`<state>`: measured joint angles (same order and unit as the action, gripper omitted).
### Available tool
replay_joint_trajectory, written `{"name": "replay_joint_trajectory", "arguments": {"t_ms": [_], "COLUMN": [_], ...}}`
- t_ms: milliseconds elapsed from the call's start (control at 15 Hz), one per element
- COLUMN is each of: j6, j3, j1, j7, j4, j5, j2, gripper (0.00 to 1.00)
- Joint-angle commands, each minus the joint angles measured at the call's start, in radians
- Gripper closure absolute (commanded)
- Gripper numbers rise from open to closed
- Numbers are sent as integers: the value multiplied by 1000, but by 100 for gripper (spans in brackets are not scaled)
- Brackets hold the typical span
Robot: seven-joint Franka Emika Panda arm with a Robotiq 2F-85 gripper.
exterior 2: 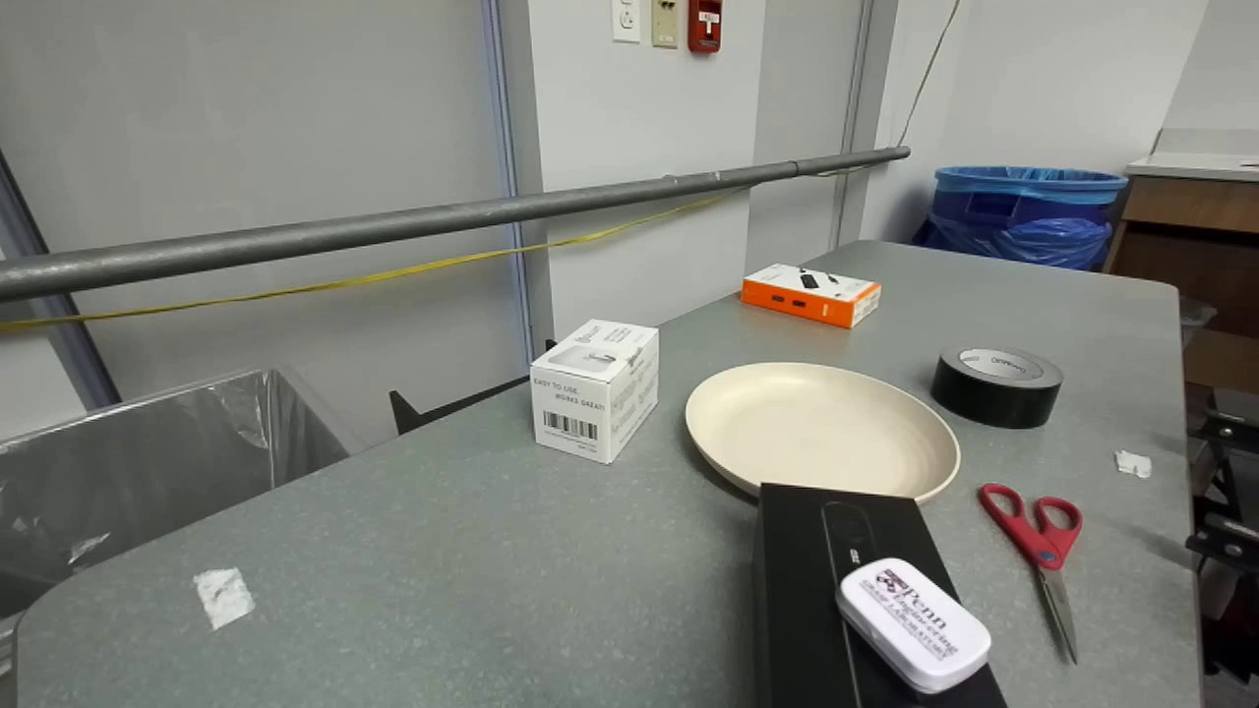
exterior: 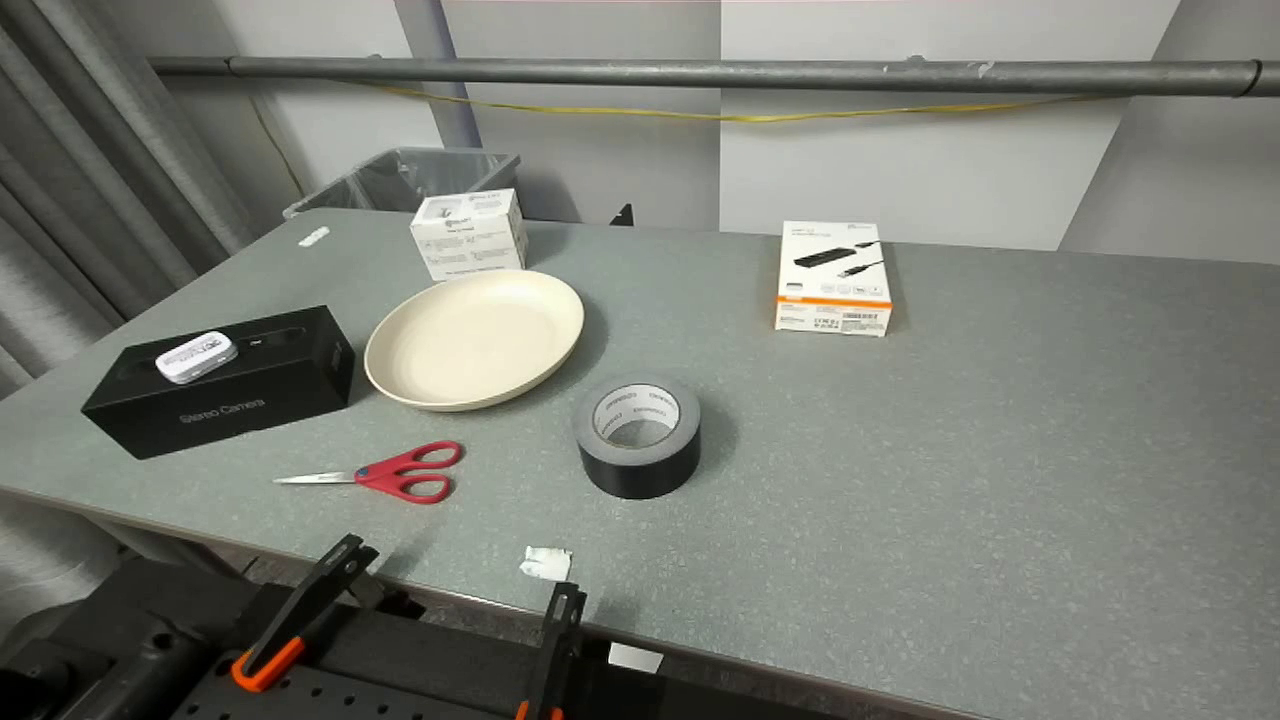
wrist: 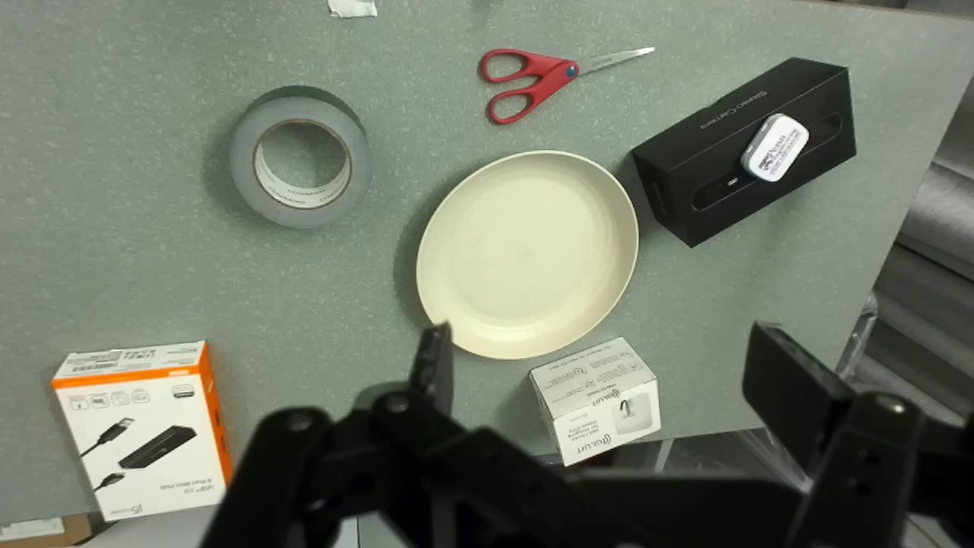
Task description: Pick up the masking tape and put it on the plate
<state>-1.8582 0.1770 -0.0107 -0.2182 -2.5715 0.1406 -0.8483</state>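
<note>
The masking tape, a dark roll with a grey top face and hollow core, lies flat on the table in both exterior views (exterior: 643,475) (exterior 2: 993,398). The wrist view shows it at the upper left (wrist: 300,217). The cream plate sits beside the tape in both exterior views (exterior: 475,340) (exterior 2: 821,433), with nothing on it. It is in the middle of the wrist view (wrist: 525,251). My gripper (wrist: 601,346) shows only in the wrist view, open with nothing between its fingers. It is above the table; its left fingertip overlaps the plate's rim in the picture.
Red scissors (exterior: 410,470) lie near the front edge. A black box (exterior: 225,385) carries a small white tin (exterior: 197,357) beside the plate. A white box (exterior: 470,235) stands behind the plate. A white-orange box (exterior: 833,275) lies farther along. A lined bin (exterior: 410,180) stands past the table.
</note>
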Motion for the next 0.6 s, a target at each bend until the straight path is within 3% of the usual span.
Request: {"name": "replay_joint_trajectory", "arguments": {"t_ms": [0, 267, 533], "j6": [3, -4, -112], "j3": [-4, -5, 1], "j1": [-5, -7, -29], "j7": [-3, 0, -1], "j4": [3, 1, -48], "j5": [3, 4, -12], "j2": [2, 2, 23], "gripper": [0, 0, 0]}}
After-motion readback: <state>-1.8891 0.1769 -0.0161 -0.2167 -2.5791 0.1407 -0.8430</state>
